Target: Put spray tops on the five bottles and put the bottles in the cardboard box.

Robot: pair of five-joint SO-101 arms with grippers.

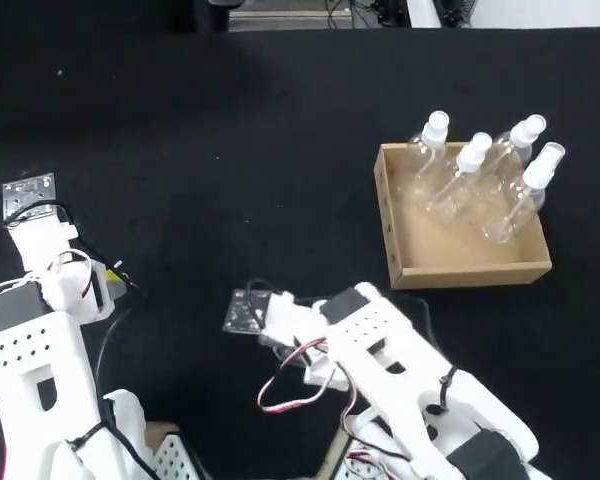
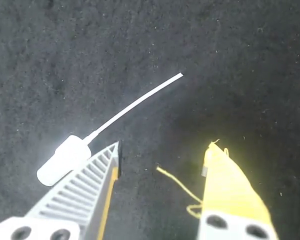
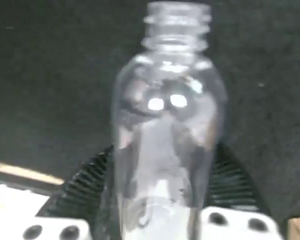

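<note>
A clear bottle (image 3: 165, 115) with a bare threaded neck stands between the dark fingers of my right gripper (image 3: 162, 192), which is closing on it. A white spray top (image 2: 65, 159) with its long thin tube lies flat on the black cloth, just outside one finger of my open left gripper (image 2: 164, 147). Nothing is between the left jaws. At the right of the table stands the cardboard box (image 1: 460, 270), holding several capped bottles (image 1: 460, 185) that lean against its far wall. The right arm (image 1: 380, 350) is low in the middle and the left arm (image 1: 40, 310) is at the left edge.
Black cloth (image 1: 230, 150) covers the whole table. A red and white cable (image 1: 290, 385) loops beside the right arm. The table's far edge (image 1: 310, 25) runs along the back.
</note>
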